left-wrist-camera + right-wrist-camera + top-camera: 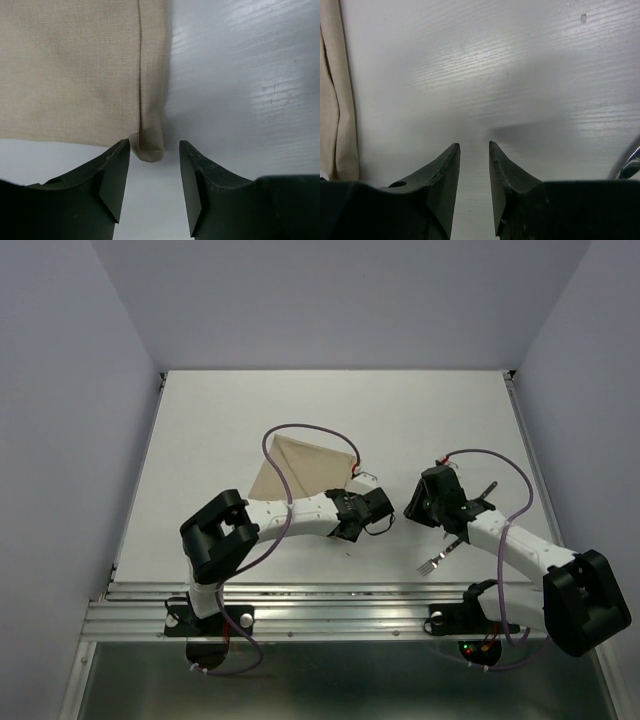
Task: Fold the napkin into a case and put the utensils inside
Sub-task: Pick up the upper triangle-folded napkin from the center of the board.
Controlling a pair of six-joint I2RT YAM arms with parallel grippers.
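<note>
The plain beige-tan cloth napkin [305,465] lies flat near the middle of the white table [220,420]. It is partly folded, with a doubled strip along one edge, and is not yet a narrow case. The left gripper [155,145] sits at the corner of that strip, with its jaws apart on either side and gripping nothing. The right gripper [474,146] hovers over bare table just beside the napkin, its jaws slightly parted and empty. The fork with silver tines and dark handle [440,555] lies near the right arm, well apart from the cloth. A second slim utensil [487,487] is mostly hidden by that arm. Treat the folding step as in hand. Your next move likely calls for a grasp on a napkin edge and another fold before you load the cutlery
</note>
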